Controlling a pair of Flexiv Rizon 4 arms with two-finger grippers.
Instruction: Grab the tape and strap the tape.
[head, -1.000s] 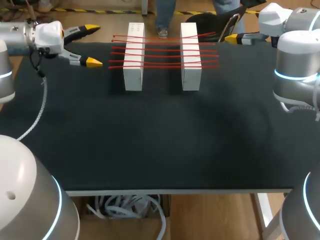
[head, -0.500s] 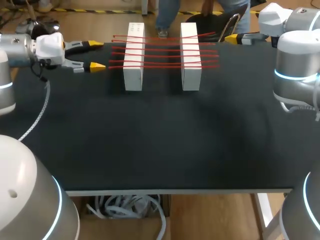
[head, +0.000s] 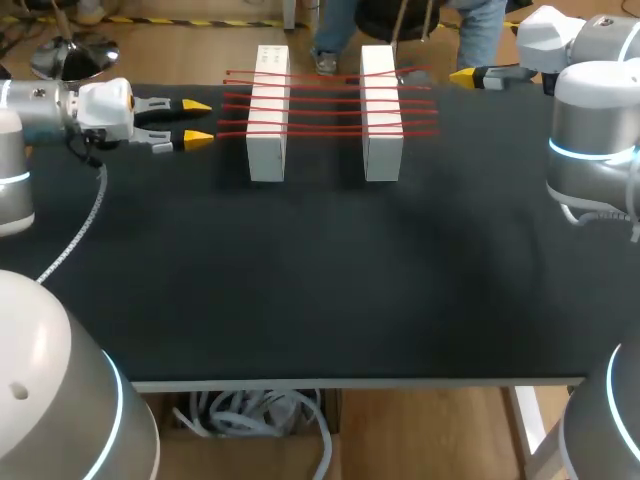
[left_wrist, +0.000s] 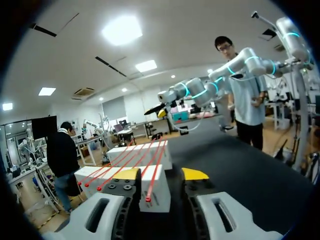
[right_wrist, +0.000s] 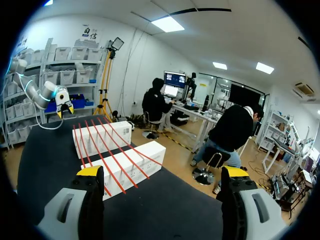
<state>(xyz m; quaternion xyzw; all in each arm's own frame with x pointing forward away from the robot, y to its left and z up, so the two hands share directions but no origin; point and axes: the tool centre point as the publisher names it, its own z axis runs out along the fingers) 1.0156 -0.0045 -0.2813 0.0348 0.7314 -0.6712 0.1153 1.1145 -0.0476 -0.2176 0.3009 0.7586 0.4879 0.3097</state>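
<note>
From above, red tapes (head: 325, 100) stretch across two white blocks (head: 268, 150) at the desk's (head: 320, 280) twelve o'clock. The left tool (head: 198, 121) stands open at their nine o'clock, the right tool (head: 467, 75) at two o'clock.

Left wrist: its fingers are parted, with the tape ends just ahead.

Right wrist: its fingers are spread wide, with the tapes ahead.

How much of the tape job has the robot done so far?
Nothing looks done yet. The thin red tape strips lie across the two white rectangular blocks, untouched. In hand: the left jaws stand open just short of the strips' left ends; the right jaws are open and empty past the right ends. Left: grabbing and strapping the tape.
</note>
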